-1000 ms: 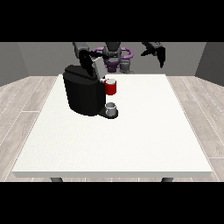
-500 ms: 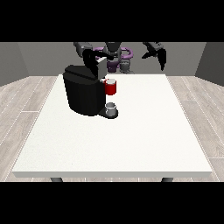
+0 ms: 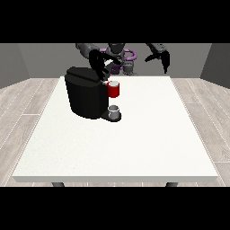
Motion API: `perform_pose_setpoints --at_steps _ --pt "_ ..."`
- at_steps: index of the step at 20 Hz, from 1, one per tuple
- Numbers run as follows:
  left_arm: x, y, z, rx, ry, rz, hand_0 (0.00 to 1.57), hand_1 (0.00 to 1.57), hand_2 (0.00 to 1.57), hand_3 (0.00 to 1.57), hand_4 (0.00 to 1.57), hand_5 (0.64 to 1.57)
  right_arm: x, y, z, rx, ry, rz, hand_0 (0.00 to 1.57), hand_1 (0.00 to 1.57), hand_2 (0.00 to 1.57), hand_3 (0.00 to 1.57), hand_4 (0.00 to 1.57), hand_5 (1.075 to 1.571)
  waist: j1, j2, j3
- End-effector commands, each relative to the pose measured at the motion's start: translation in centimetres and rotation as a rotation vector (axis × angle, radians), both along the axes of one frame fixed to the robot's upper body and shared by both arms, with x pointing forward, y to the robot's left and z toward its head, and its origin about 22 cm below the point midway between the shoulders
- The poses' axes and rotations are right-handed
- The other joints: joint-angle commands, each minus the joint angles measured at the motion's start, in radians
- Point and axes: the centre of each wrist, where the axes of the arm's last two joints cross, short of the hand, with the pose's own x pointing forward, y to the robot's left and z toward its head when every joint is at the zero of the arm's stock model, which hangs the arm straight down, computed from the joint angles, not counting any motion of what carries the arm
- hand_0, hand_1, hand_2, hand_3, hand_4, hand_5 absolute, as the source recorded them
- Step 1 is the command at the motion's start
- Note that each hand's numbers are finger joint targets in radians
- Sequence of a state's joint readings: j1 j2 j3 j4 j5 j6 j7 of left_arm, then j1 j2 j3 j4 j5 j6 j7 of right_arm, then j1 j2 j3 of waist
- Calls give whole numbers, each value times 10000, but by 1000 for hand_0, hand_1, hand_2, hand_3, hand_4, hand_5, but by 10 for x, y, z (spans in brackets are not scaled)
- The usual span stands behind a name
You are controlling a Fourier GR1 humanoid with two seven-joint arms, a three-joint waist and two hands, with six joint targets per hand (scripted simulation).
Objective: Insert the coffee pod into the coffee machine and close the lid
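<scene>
The bulky black plastic coffee machine (image 3: 87, 96) stands on the large white table (image 3: 134, 143). Just under the fingers of the hand at the view's left (image 3: 99, 65) is its top; whether these fingers are apart, I cannot tell. The coffee pod cannot be made out. Below them sit the red front part (image 3: 114, 90) and a small grey cup (image 3: 114, 111) (on the machine's base). The hand at the view's right (image 3: 161, 57) hangs in the air, fingers curled downward, holding nothing.

1. A white table (image 3: 134, 143) with a rectangular top stands on a grey plank floor (image 3: 22, 103).
2. A black coffee machine (image 3: 85, 96) stands on the table, towards its far edge and the view's left.
3. A small grey cup (image 3: 114, 111) sits on the machine's base plate, at its front.
</scene>
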State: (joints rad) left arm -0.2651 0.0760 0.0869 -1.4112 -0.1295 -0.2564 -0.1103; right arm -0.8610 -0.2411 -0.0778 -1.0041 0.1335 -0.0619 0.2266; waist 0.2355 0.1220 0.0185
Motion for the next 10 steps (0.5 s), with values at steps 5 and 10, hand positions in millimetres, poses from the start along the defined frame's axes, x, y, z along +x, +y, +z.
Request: perform_pose_setpoints --at_steps 5,10 --pt "12 -11 19 -7 -623 -610 0 0 0 0 407 1571 1 43 60 -288 -1786 1265 0 0 0 0 160 1571 1373 408 -183" --pt "21 -21 29 -16 -866 -1038 0 0 0 0 397 1571 -8 39 92 -703 -2255 1173 0 0 0 0 87 1571 1803 809 -187"
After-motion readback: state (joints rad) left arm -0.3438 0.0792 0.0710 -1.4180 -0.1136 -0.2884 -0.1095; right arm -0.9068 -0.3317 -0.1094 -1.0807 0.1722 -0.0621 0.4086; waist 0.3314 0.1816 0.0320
